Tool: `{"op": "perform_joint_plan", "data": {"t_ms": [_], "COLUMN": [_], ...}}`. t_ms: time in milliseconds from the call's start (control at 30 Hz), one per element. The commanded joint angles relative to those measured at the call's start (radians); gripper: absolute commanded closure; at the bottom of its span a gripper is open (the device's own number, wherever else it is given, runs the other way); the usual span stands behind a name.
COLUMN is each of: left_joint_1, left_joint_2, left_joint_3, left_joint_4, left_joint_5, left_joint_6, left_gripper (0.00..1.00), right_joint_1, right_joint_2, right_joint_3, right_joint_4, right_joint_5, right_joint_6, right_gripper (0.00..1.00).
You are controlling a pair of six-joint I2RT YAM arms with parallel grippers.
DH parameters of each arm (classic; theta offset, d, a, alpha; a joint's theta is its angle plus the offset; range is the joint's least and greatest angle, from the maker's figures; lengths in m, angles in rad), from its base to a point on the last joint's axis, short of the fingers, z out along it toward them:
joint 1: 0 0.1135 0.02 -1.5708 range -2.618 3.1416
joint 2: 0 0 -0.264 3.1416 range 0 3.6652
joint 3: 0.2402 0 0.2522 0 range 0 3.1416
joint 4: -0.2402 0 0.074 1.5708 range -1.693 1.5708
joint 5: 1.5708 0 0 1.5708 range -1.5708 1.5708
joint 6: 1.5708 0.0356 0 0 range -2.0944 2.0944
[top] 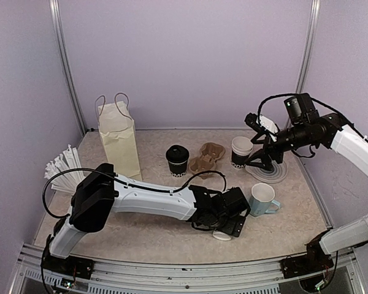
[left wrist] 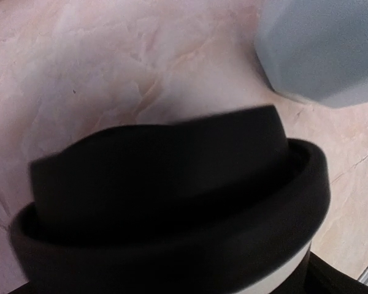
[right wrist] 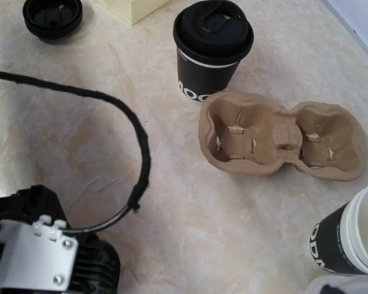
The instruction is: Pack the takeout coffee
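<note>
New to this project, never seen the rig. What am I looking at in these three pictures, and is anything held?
You are looking at two robot arms bolted at the near edge of a table, each ending in a two-finger tool. The wide picture comes from a fixed camera above and behind the arms. The other two come from cameras on the wrists.

On the table are a paper bag, a fan of white sticks, a lidded black cup, a cardboard carrier, an open black cup and a blue mug. The right wrist view also shows a loose black lid.

The left tool is low beside the mug, with its jaws wide. A second black lid fills its camera, too close to tell whether the tool touches it. The right tool hangs open near the open black cup and holds nothing.
</note>
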Motion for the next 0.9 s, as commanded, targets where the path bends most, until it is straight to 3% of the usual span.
{"op": "perform_joint_plan", "data": {"t_ms": [0, 200, 367, 533, 733, 867], "left_joint_1": [-0.004, -0.001, 0.004, 0.006, -0.011, 0.002], "left_joint_2": [-0.04, -0.06, -0.097, -0.17, -0.295, -0.358], "left_joint_3": [-0.028, -0.073, -0.123, -0.198, -0.305, -0.367], "left_joint_4": [-0.044, -0.091, -0.09, 0.008, 0.191, 0.246], "left_joint_5": [0.084, 0.105, 0.122, 0.105, 0.081, 0.064], "left_joint_6": [0.042, 0.039, 0.058, 0.137, 0.319, 0.364], "left_gripper": [0.01, 0.02, 0.14, 0.21, 0.24, 0.26], "right_joint_1": [-0.014, -0.016, -0.016, -0.016, -0.016, -0.016], "right_joint_2": [0.014, 0.044, 0.058, 0.067, 0.062, 0.062], "right_joint_3": [-0.002, 0.01, 0.014, 0.012, -0.016, -0.038], "right_joint_4": [0.015, 0.018, 0.016, 0.006, -0.03, -0.034], "right_joint_5": [-0.019, -0.046, -0.055, -0.094, -0.207, -0.223], "right_joint_6": [-0.001, 0.004, 0.005, 0.002, -0.042, -0.059], "right_gripper": [0.05, 0.05, 0.06, 0.06, 0.09, 0.1]}}
